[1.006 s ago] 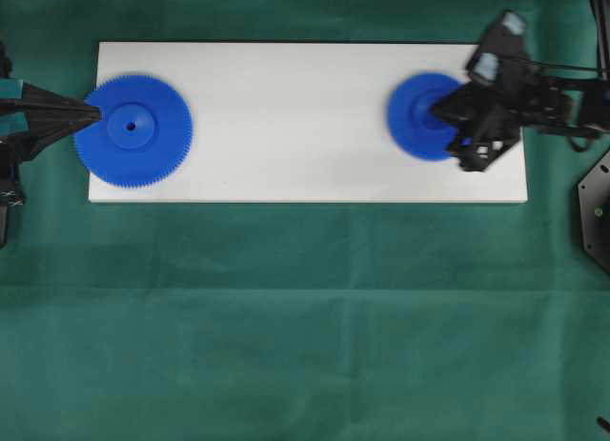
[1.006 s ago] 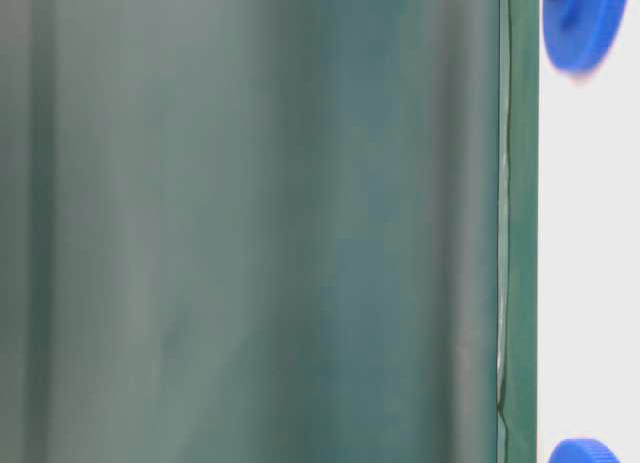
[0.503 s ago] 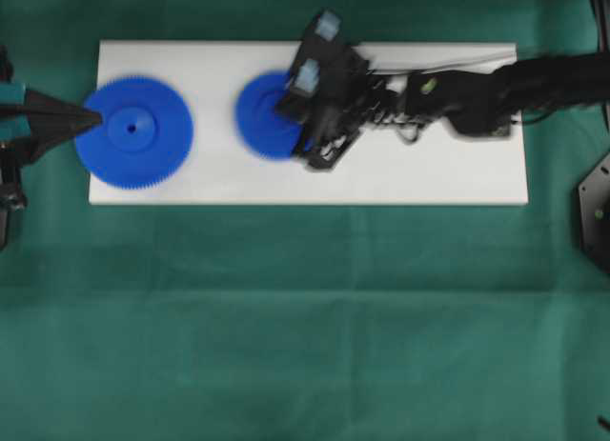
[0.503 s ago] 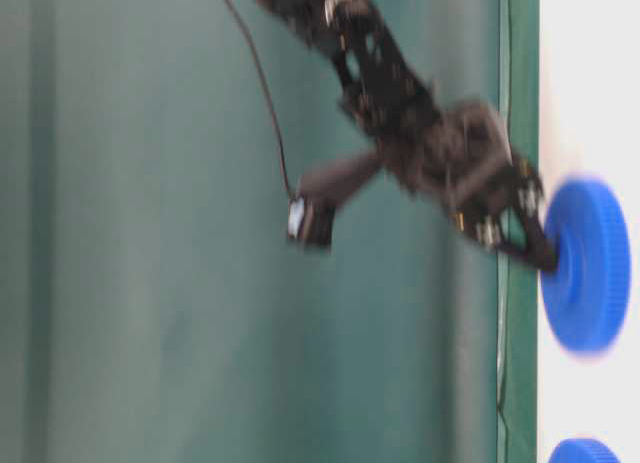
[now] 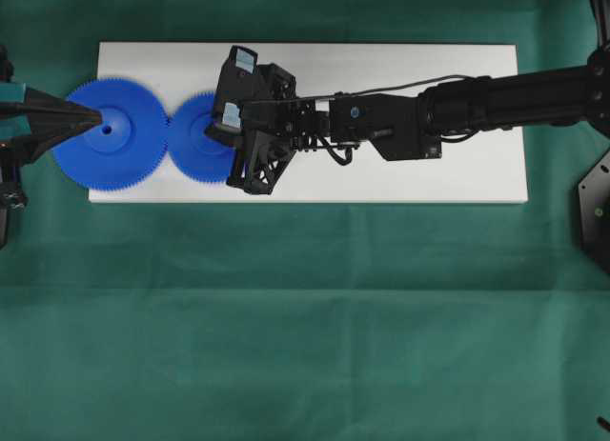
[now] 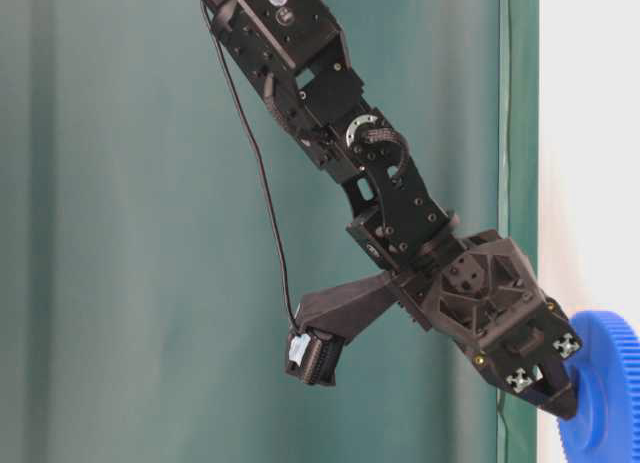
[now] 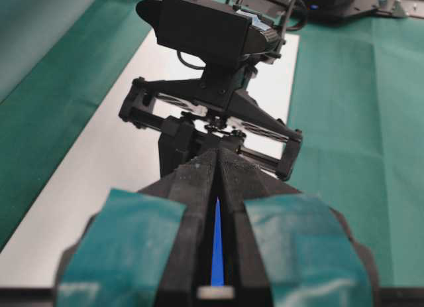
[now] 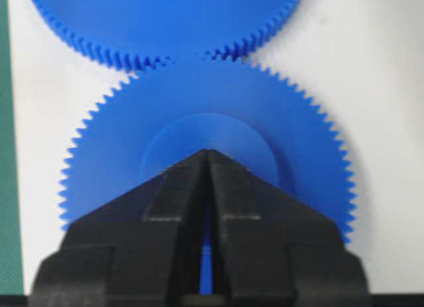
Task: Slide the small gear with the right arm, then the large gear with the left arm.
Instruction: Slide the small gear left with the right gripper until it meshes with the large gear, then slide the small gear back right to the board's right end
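Observation:
The small gear (image 5: 195,141) lies on the white board (image 5: 400,179), its teeth meeting those of the large gear (image 5: 107,134) to its left. The large gear overhangs the board's left edge. My right gripper (image 5: 213,130) is shut, its pointed tip resting on the small gear's hub (image 8: 199,131); the table-level view shows the same tip (image 6: 562,403) on the small gear (image 6: 605,383). My left gripper (image 5: 98,123), with teal patches, is shut and its tip sits over the large gear's hub. A blue sliver of the large gear (image 7: 217,247) shows under the left gripper (image 7: 217,152).
The right arm (image 5: 457,103) stretches across the board from the right. Green cloth (image 5: 305,317) surrounds the board. A black fixture (image 5: 596,212) sits at the right edge. In the right wrist view the large gear (image 8: 165,22) meshes with the small gear at the top.
The right arm slid the small gear leftward along the board until it met the large gear. The large gear shifted a little left, past the board's edge. The left gripper barely moved.

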Controlling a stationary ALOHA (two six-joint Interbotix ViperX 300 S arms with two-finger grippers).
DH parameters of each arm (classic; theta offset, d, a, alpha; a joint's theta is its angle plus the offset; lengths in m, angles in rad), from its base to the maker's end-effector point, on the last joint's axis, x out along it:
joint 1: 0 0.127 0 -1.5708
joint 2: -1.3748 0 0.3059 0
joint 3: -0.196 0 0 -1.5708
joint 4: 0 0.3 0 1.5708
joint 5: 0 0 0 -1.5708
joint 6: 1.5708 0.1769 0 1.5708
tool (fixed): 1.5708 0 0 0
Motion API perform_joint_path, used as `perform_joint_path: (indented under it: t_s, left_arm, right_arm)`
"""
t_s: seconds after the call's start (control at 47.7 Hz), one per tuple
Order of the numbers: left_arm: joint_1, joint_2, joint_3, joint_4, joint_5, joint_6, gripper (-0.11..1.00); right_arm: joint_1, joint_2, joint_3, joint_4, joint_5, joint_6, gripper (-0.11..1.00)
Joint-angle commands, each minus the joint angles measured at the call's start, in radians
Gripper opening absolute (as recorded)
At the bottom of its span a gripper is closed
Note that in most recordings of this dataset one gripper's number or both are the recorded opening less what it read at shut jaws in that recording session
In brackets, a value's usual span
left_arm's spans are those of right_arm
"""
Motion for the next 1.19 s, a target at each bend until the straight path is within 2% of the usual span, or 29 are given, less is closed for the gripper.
perform_joint_path:
  t_s: [0.0,0.859,1.027,1.173]
  left_arm:
    - [0.002,0.009,-0.011,-0.003,-0.005,0.002,0.00]
    - [0.002,0.009,-0.009,-0.003,-0.005,-0.003,0.00]
    - [0.002,0.008,-0.006,-0.003,-0.005,-0.003,0.00]
    - [0.002,0.008,-0.003,-0.003,-0.005,-0.003,0.00]
  right_arm:
    - [0.021,0.006,0.005,-0.003,0.034,0.002,0.50]
    - [0.015,0.006,0.006,-0.003,0.055,0.003,0.50]
    - [0.008,-0.011,0.029,-0.003,0.060,0.005,0.50]
    - [-0.006,-0.051,0.089,-0.003,0.058,0.006,0.50]
